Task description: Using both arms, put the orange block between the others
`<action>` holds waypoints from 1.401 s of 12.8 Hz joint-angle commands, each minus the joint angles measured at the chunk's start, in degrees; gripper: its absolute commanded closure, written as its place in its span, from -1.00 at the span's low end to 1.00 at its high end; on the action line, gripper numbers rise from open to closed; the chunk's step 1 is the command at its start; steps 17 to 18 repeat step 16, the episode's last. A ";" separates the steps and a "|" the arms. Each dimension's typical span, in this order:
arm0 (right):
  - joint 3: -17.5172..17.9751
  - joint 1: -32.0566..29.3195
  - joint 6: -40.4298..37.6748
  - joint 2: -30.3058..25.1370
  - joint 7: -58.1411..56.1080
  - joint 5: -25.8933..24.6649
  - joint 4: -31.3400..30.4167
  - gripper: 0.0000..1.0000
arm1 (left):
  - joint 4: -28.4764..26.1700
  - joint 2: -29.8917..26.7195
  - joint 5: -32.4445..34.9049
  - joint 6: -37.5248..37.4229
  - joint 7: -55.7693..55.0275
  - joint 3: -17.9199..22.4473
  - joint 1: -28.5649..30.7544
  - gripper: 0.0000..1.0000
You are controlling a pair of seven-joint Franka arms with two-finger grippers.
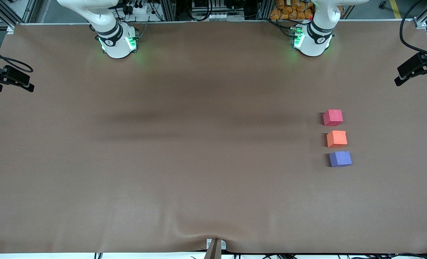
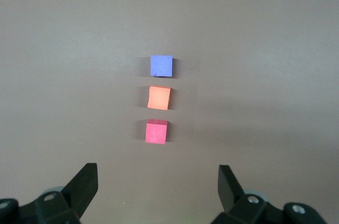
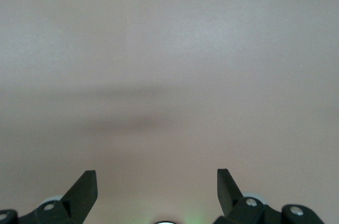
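So the table [image 1: 184, 172] is one big flat top covered in a matte brown sheet, a bit wrinkled at the edge nearest the front camera; toward the left arm's end sit three small foam-like cubes in a tight row, not touching. The pinkish-red cube [image 1: 333, 117] is farthest from the camera, the orange block [image 1: 336, 139] sits between, and the purple-blue cube [image 1: 340, 159] is nearest.

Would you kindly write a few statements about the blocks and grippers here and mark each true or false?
1. The orange block sits between the pinkish-red block and the purple-blue block. True.
2. The purple-blue block is farthest from the front camera. False: it is nearest; the pinkish-red one is farthest.
3. The left gripper is open and holds nothing. True.
4. The right gripper holds the orange block. False: it is open and empty over bare table.
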 commanded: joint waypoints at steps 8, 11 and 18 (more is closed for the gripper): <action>0.41 -0.48 -0.85 0.54 -0.50 0.27 1.26 -1.00 | 0.51 0.25 -0.09 -3.26 2.52 2.64 -2.16 -1.00; 0.50 -0.48 -0.85 0.45 -0.50 0.27 1.26 -1.00 | -1.87 -1.51 -0.09 -2.83 2.17 2.47 -2.16 -1.00; 0.50 -0.48 -0.85 0.45 -0.50 0.27 1.26 -1.00 | -1.51 -1.16 0.25 -2.83 2.87 2.29 -2.16 -1.00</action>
